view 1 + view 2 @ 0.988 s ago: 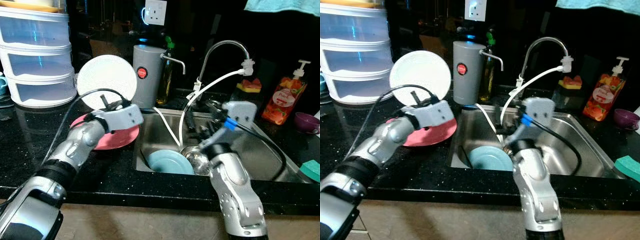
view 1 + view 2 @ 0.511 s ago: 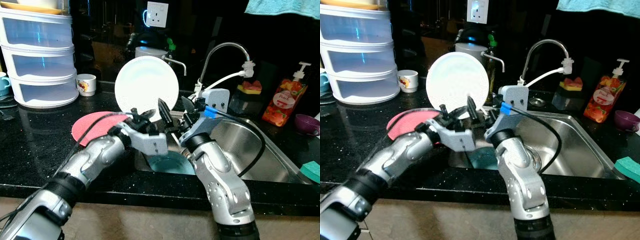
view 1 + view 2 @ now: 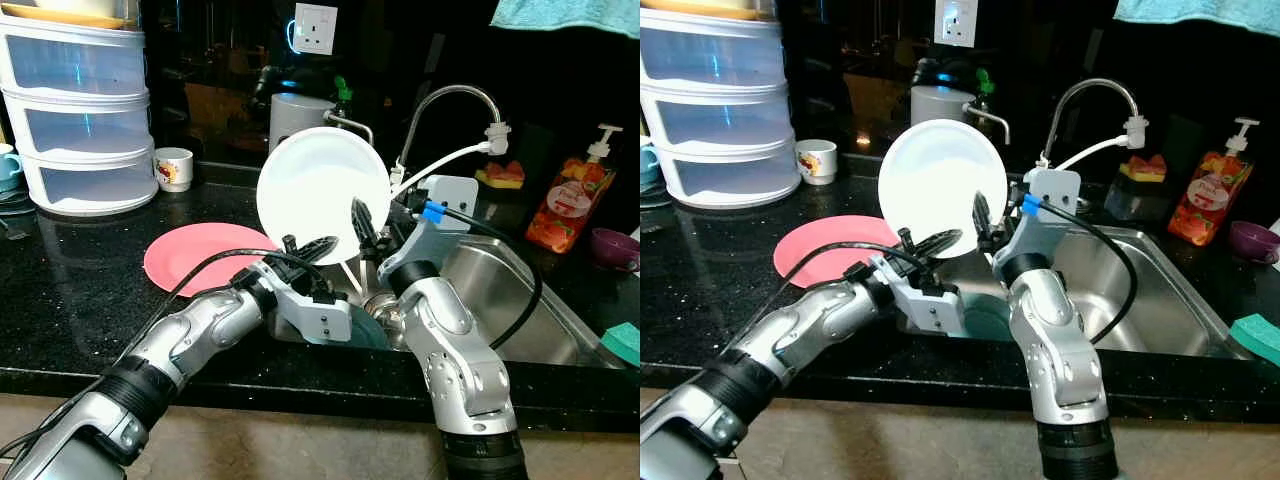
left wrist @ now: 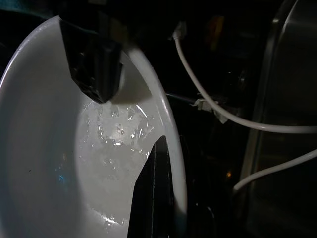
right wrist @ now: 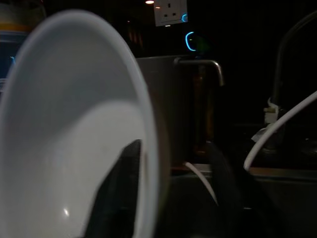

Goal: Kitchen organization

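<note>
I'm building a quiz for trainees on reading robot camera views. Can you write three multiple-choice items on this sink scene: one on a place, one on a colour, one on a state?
1. Where does the pink plate lie?
A. in the sink
B. on the black counter left of the sink
C. on the plastic drawers

2. What colour is the plate held up over the sink?
A. white
B. blue
C. pink

3. How is the white plate held?
A. lying flat on the counter
B. by the left gripper alone
C. on edge, with both grippers at its rim

Key: 1 B, it lies flat on the counter. 2 A, its face is white. 3 C, the left gripper and right gripper each straddle its lower rim.
</note>
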Available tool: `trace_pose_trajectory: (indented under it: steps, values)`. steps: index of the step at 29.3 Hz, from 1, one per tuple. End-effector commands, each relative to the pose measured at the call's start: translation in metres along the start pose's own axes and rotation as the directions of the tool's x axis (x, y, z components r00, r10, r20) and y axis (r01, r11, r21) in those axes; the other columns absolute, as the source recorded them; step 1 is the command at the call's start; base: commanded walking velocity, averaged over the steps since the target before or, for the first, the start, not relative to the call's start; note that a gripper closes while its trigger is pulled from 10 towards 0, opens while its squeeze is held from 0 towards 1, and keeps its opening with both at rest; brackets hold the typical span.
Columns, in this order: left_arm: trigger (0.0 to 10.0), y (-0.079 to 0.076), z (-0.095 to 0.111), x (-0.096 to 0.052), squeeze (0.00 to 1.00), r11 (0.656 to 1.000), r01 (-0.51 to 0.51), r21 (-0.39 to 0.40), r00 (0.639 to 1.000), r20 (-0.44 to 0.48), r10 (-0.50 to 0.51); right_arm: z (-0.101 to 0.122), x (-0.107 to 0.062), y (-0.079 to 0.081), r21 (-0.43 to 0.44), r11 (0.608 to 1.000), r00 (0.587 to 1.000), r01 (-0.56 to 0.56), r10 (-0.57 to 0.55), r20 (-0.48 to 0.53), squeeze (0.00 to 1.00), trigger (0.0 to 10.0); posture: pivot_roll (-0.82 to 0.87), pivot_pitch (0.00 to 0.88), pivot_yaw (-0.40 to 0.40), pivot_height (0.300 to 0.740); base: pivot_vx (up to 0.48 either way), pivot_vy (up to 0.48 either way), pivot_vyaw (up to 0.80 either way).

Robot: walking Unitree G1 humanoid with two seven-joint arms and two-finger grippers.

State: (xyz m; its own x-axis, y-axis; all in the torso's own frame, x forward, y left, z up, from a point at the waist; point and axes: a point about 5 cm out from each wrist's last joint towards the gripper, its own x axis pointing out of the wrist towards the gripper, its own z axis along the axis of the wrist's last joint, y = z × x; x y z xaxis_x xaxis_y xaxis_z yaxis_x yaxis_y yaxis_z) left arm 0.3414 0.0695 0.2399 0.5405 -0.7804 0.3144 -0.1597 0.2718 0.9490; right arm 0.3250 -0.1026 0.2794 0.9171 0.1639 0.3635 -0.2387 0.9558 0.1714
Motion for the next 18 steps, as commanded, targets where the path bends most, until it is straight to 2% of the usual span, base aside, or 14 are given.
trace_pose_trajectory:
  steps: [1, 5, 6, 7, 8, 9, 11, 13, 18]
  values:
    - [10.0, 0.0011, 0.0077, 0.0028, 0.00, 1.000, -0.016, 0.005, 0.999, 0.039, 0.015, -0.0032, -0.0012, -0.0159, 0.006, 0.997, 0.997, 0.077, -0.076, -0.022, 0.00, 0.0, 0.10, 0.000, -0.123, 0.740, 0.000, 0.000, 0.00]
    - [10.0, 0.0027, 0.0072, 0.0030, 0.00, 0.999, -0.041, 0.001, 0.999, 0.030, 0.041, -0.0048, -0.0008, -0.0167, 0.039, 0.994, 0.995, 0.097, -0.096, -0.031, 0.00, 0.0, 0.12, 0.000, -0.116, 0.740, 0.000, 0.000, 0.00]
    - [10.0, 0.0030, 0.0070, 0.0027, 0.10, 0.999, -0.044, 0.002, 0.999, 0.029, 0.044, -0.0051, -0.0011, -0.0159, 0.050, 0.994, 0.995, 0.098, -0.096, -0.032, 0.00, 0.0, 0.13, 0.000, -0.113, 0.740, 0.000, 0.000, 0.00]
    - [10.0, 0.0030, 0.0070, 0.0027, 0.10, 0.999, -0.044, 0.002, 0.999, 0.029, 0.044, -0.0051, -0.0011, -0.0159, 0.050, 0.994, 0.995, 0.098, -0.096, -0.032, 0.00, 0.0, 0.13, 0.000, -0.113, 0.740, 0.000, 0.000, 0.00]
    - [10.0, 0.0035, 0.0069, 0.0025, 0.46, 0.999, -0.049, 0.006, 0.998, 0.027, 0.049, -0.0055, -0.0014, -0.0155, 0.055, 0.994, 0.995, 0.097, -0.096, -0.033, 0.00, 0.0, 0.13, 0.000, -0.113, 0.740, 0.000, 0.000, 0.00]
    - [10.0, 0.0038, 0.0069, 0.0023, 1.00, 0.999, -0.052, 0.007, 0.998, 0.026, 0.052, -0.0059, -0.0018, -0.0151, 0.059, 0.994, 0.995, 0.097, -0.095, -0.033, 0.00, 0.0, 0.13, 0.000, -0.113, 0.740, 0.000, 0.000, 0.00]
    - [10.0, 0.0042, 0.0069, 0.0020, 1.00, 0.999, -0.055, 0.004, 0.998, 0.024, 0.054, -0.0065, -0.0025, -0.0144, 0.066, 0.993, 0.995, 0.094, -0.092, -0.035, 0.00, 0.0, 0.14, 0.000, -0.114, 0.740, 0.000, 0.000, 0.00]
    - [10.0, 0.0041, 0.0071, 0.0015, 1.00, 0.998, -0.052, -0.031, 0.998, 0.021, 0.053, -0.0073, -0.0031, -0.0134, 0.073, 0.993, 0.996, 0.088, -0.085, -0.037, 0.00, 0.0, 0.14, 0.000, -0.116, 0.740, 0.000, 0.000, 0.00]
    - [10.0, 0.0054, 0.0081, 0.0000, 1.00, 0.996, -0.078, -0.034, 0.997, 0.012, 0.078, -0.0082, -0.0031, -0.0136, 0.078, 0.993, 0.996, 0.087, -0.085, -0.038, 0.00, 0.0, 0.15, 0.000, -0.116, 0.740, 0.000, 0.000, 0.00]
